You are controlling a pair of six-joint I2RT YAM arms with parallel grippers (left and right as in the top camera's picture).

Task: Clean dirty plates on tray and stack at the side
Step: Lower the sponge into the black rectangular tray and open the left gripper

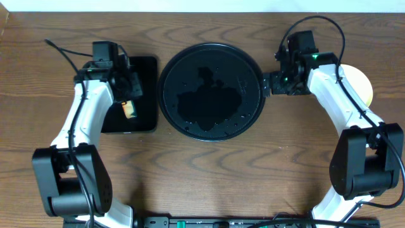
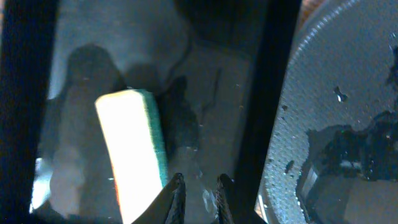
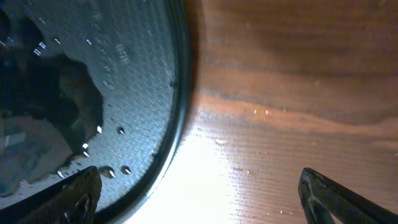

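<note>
Sponge (image 2: 130, 155), yellow with green scouring face, lies on rectangular tray (image 2: 217, 93) beside nearly closed, empty left pincer (image 2: 199, 202); right pincer (image 3: 199, 199) gapes wide over right rim of wet, stippled round tray (image 3: 137, 81).

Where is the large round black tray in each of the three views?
Overhead: the round black tray lies in the centre of the picture.
Left wrist: its dotted surface fills the right side.
Right wrist: it takes the left part, with its rim curving down toward the bottom edge.
Shared landmark: the dark wet-looking patch on the tray, with small droplets beside it in both wrist views.
</note>
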